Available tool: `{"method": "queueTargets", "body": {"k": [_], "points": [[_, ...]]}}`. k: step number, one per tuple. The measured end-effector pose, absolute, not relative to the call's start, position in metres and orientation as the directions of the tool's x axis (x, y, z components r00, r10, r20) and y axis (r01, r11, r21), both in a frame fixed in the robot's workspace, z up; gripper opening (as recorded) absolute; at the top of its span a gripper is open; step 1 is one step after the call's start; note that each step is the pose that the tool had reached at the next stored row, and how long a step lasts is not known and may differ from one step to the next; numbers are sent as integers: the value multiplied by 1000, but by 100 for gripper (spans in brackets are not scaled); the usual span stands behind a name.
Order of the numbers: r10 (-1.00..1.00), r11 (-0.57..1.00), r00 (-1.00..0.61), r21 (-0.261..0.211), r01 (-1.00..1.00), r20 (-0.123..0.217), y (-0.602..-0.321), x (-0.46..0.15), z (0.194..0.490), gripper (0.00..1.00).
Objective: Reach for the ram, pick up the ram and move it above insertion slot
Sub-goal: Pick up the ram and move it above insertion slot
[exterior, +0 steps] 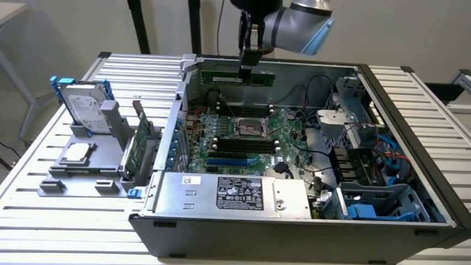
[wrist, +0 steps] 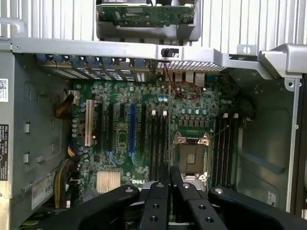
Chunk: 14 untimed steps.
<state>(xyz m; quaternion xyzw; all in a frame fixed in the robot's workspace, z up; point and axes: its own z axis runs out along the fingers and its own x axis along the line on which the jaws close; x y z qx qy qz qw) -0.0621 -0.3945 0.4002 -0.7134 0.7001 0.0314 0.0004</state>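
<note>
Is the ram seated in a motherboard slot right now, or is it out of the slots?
Out. The ram hangs level from the gripper, raised over the open computer case near its far wall, well above the motherboard.

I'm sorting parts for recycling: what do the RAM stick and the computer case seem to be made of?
The ram, held in the tool, looks like green circuit-board laminate with a matte face and a small white label. The computer case looks like sheet metal with a dull grey finish, judging by its thin folded edges; the alloy cannot be told.
</note>
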Motion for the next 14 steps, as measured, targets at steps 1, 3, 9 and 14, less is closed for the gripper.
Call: {"method": "queueTargets", "body": {"k": [1,3,9,14], "points": [[-999,-20,18,43,-999,-45,-393,-60,400,13],[-999,-20,18,43,-999,-45,-390,-55,400,13],[-999,-14,12,44,-999,-45,-383,-49,399,13],[-999,-14,12,43,-999,-45,-383,-49,399,13]]}}
